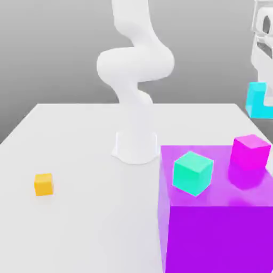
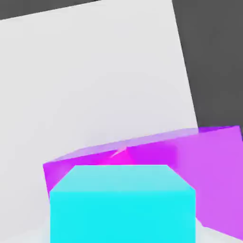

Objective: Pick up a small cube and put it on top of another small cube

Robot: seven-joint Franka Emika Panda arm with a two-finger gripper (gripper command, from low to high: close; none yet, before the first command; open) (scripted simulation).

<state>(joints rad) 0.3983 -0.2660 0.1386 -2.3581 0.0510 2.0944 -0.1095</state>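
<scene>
The small cyan cube (image 1: pixel 256 104) hangs in the air at the exterior view's right edge, with my gripper (image 1: pixel 264 89) shut on it from above. In the hand view the same cyan cube (image 2: pixel 123 204) sits very close to the camera. The small magenta-pink cube (image 1: pixel 249 151) rests on top of the big purple block (image 1: pixel 213 224), lower than the held cube and slightly toward the exterior view's left of it. A sliver of the magenta-pink cube (image 2: pixel 118 156) peeks out just behind the cyan cube in the hand view.
A mint-teal cube (image 1: pixel 192 171) also sits on the purple block (image 2: pixel 211 166), left of the magenta one. A small orange cube (image 1: pixel 43 184) lies on the white table (image 1: pixel 80 138) at the exterior view's left. The arm's white base (image 1: pixel 136 146) stands mid-table.
</scene>
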